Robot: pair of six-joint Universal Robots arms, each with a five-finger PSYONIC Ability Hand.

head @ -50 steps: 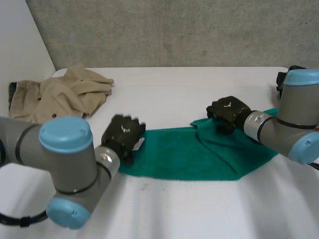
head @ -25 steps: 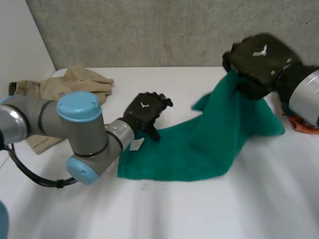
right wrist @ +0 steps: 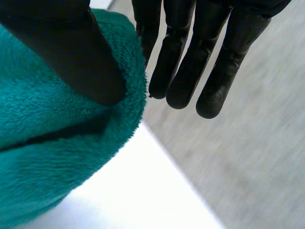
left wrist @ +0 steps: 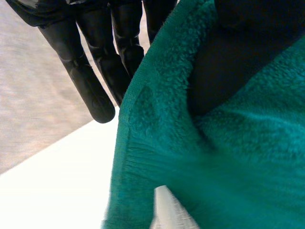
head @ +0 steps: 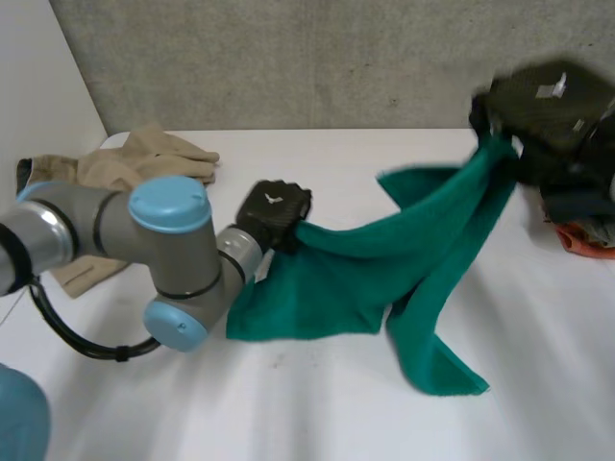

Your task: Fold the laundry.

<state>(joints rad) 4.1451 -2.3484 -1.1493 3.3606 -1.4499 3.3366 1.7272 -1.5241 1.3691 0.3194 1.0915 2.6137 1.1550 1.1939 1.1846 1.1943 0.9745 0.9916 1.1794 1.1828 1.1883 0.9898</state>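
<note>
Currently one green towel [head: 356,279] hangs stretched between two hands, its lower part lying on the white table [head: 288,403]. The left hand [head: 274,211] pinches one edge low by the table, and the right hand [head: 548,101] clamps the other end between thumb and fingers, up high. One beige garment [head: 125,173] lies crumpled at the far left, apart from the towel.

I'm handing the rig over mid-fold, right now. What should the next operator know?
Left hand: pinching the green towel at one end, low over the table.
Right hand: raised high, pinching the towel's other end. The middle sags and part lies on the table.
Beige garment: crumpled at the table's far left, not folded.
Done: towel gripped by both hands and partly lifted.
Left: fold the towel, then the beige garment.
</note>
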